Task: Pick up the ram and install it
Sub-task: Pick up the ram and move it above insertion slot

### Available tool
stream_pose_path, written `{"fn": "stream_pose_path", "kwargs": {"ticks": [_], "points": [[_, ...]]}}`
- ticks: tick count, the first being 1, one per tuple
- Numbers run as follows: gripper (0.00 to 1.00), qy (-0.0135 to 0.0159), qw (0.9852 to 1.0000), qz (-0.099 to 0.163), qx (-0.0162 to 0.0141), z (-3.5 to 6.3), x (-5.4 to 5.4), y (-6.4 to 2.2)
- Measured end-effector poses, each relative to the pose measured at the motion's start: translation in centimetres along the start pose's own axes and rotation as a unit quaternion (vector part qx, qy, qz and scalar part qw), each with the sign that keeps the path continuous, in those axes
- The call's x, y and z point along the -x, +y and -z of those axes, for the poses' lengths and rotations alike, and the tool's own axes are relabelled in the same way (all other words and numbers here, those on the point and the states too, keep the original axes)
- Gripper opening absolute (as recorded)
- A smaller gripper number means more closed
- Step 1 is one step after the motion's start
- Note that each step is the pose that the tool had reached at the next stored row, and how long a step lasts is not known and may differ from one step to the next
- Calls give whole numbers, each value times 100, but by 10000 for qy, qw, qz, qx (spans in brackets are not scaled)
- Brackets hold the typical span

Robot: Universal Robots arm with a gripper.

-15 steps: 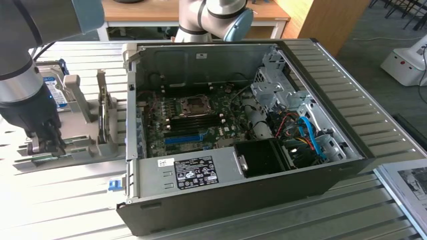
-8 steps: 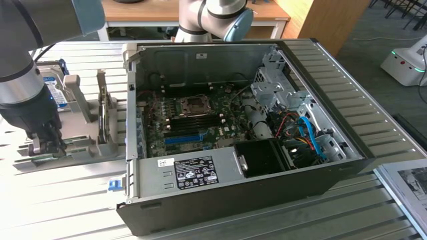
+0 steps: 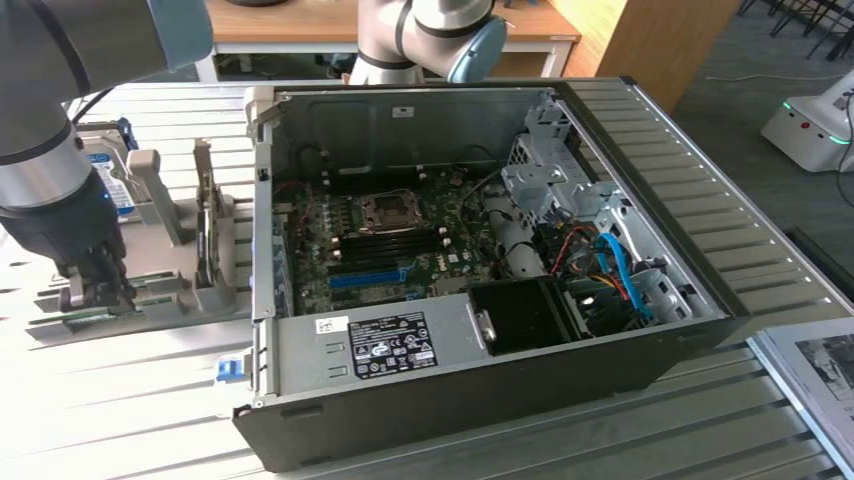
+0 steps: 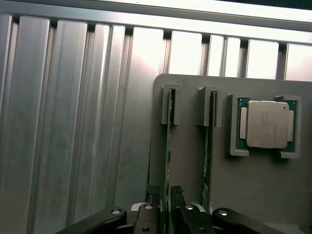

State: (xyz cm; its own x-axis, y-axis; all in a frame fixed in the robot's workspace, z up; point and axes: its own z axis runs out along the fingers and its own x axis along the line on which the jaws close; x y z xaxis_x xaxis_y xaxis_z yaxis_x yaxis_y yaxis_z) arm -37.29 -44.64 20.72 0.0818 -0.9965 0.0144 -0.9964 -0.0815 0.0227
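Exterior view: the power-supply label (image 3: pixel 388 345) in the open computer case (image 3: pixel 587 385) carries black-and-white print too small to read. The markings on the processor (image 4: pixel 267 124) are also illegible.

Wrist view: the ram (image 4: pixel 168 141) stands on edge in a slot of the grey holder (image 4: pixel 253 190) on the tabletop (image 4: pixel 73 122). A second stick (image 4: pixel 210 146) stands in the next slot, between the ram and the processor.

The pincer (image 4: pixel 165 196) is released. Its fingers (image 4: pixel 148 214) straddle the near end of the ram, one on each side.
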Motion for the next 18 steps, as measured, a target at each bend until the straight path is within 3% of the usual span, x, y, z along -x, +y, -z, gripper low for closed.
{"fn": "stream_pose_path", "kwargs": {"ticks": [18], "points": [[24, -3, 10000, 0, 1, -54, 0, -2]]}}
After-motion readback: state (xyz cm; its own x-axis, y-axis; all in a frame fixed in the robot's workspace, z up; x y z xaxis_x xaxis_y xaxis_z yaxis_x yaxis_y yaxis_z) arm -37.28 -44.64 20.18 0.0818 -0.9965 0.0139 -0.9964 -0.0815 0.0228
